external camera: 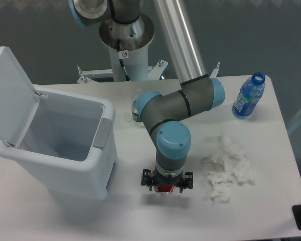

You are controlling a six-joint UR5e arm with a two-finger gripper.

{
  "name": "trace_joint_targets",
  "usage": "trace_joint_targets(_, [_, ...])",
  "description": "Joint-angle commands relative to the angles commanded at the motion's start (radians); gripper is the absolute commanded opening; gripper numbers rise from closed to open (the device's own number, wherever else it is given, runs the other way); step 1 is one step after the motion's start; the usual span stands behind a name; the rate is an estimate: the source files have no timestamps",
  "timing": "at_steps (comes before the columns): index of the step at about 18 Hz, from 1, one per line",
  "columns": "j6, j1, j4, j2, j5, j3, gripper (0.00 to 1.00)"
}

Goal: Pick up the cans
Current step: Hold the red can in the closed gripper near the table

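The can (165, 189) shows only as a small red patch between the fingers of my gripper (166, 188); the wrist above hides most of it. My gripper points straight down over the table's front middle and is shut on the can. A soft shadow lies on the white table (140, 216) just below them.
A white bin (65, 150) with its lid raised stands at the left, close to the gripper. Crumpled white tissue (228, 168) lies to the right. A blue plastic bottle (248, 96) stands at the back right. A small clear bottle (135, 111) is partly hidden behind the arm's elbow.
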Motion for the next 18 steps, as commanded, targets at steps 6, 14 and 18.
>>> trace_joint_targets(6, [0.003, 0.0, 0.0, -0.003, 0.003, -0.008, 1.0])
trace_joint_targets(14, [0.003, -0.006, 0.0, -0.011, 0.026, -0.011, 1.0])
trace_joint_targets(18, [0.003, -0.008, 0.002, -0.011, 0.04, -0.009, 0.99])
